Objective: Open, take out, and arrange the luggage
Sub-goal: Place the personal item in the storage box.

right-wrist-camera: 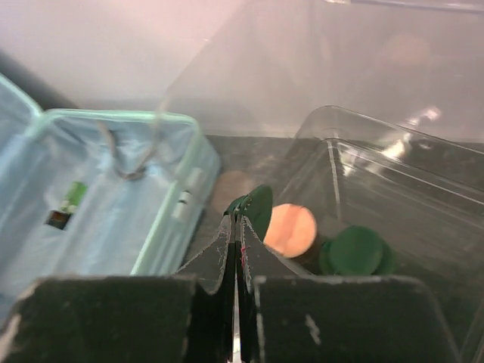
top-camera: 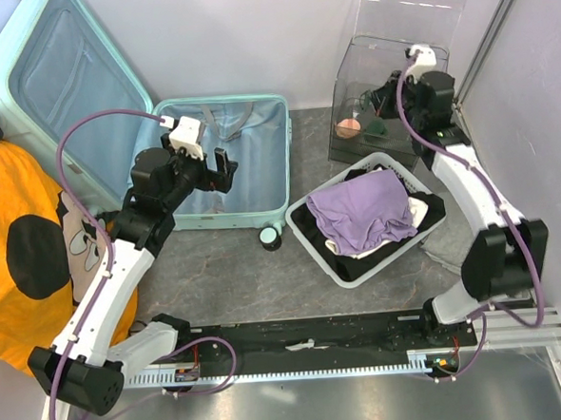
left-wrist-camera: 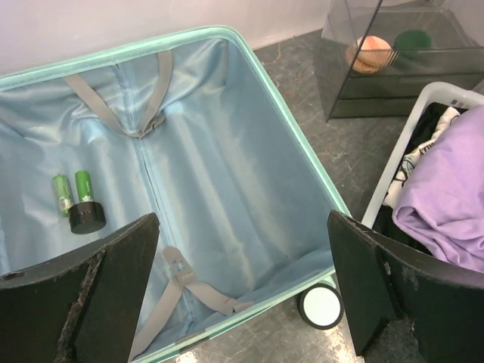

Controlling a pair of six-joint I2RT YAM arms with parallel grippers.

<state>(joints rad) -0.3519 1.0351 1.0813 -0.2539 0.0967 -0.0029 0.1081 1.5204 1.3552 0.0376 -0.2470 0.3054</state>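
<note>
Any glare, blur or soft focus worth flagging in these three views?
Top external: sharp except for the motion-blurred right arm, and evenly lit, with bright reflections on the clear plastic box's raised lid. Left wrist: crisp; only a soft sheen on the mint hard-shell suitcase's pale blue lining. Right wrist: hazy and washed out, glare streaks on the box walls, the shut right gripper slightly soft up close.

Surface: grey tabletop (top-camera: 227, 270) | on it — open luggage (top-camera: 259, 164), white basket (left-wrist-camera: 399, 151), clear box (top-camera: 386, 61), orange cloth (top-camera: 19, 302)
</note>
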